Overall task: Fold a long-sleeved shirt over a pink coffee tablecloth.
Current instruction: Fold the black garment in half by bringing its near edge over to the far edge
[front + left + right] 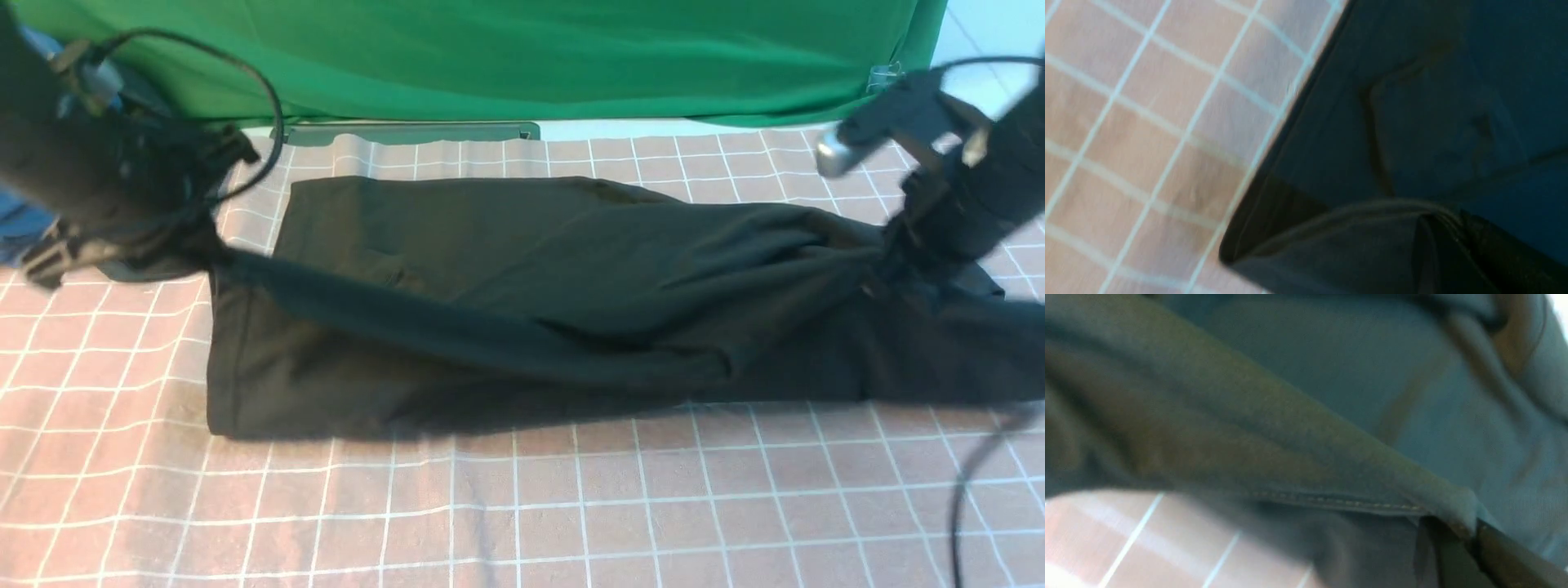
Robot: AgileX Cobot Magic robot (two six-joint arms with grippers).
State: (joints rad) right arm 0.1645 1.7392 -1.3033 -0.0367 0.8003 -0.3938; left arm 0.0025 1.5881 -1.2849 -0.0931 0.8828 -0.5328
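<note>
Shirt (506,302) lying across middle of frame on tablecloth (522,506), partly folded lengthwise. Soft, limp, light cotton; sagging between grips, probably creasing easily, not slipping much. Best hold: stitched hem or edge corners at both ends.

Left pincer (214,249) pressed together, pinching shirt edge at frame left. Right pincer (886,265) pinching hem at frame right.

Green cloth (522,57) hanging along top. Blue garment (16,220) sitting at far left edge. Cable (967,490) dangling lower right, possibly snagging.
</note>
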